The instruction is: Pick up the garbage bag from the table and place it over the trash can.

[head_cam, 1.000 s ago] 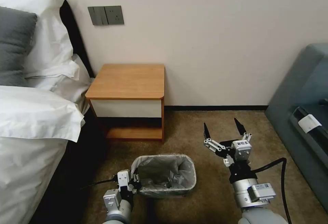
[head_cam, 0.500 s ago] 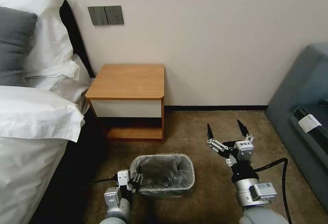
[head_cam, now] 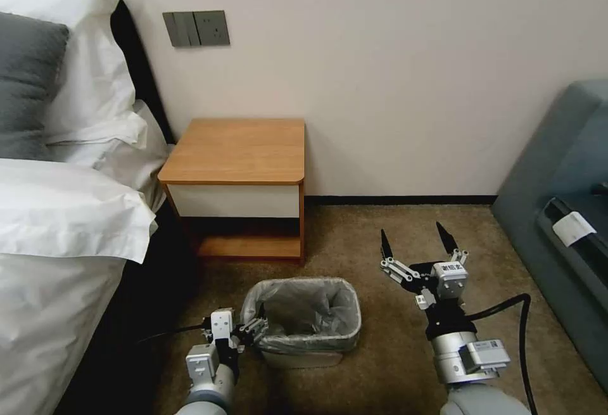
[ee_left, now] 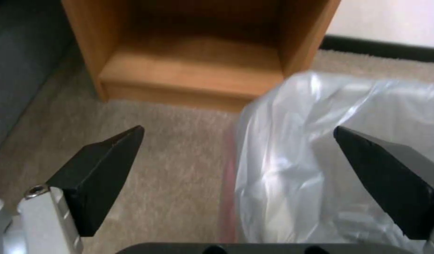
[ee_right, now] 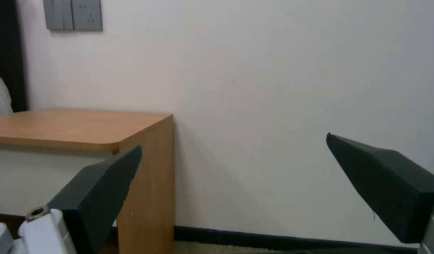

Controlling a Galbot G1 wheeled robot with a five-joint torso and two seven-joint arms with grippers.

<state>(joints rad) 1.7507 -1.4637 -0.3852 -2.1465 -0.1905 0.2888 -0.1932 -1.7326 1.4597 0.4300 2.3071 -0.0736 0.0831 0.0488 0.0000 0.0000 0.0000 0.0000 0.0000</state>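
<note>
Grey plastic of the garbage bag (head_cam: 304,313) lines the trash can (head_cam: 303,357), its edge folded over the rolled rim all round, so the beige wall of the bin shows just below the plastic at the near side. The bin stands on the brown carpet (head_cam: 380,237) in front of the table (head_cam: 237,149), a little apart from its low open shelf. The left gripper (head_cam: 252,326) sits low at the bin's near-left corner, just beside the bag's folded edge; in the left wrist view its two dark fingers (ee_left: 101,173) stand wide apart with nothing between them but carpet and the bag (ee_left: 339,141), whose pinkish-red rim shows as a faint strip down the plastic's edge. One finger lies over the bag, the other over bare carpet; whether either touches the plastic cannot be told. The right gripper (head_cam: 415,244) hangs above the carpet to the right of the bin, well apart from it, jaws spread wide and holding nothing, pointing toward the wall (ee_right: 283,77) beside the table (ee_right: 75,127).
</note>
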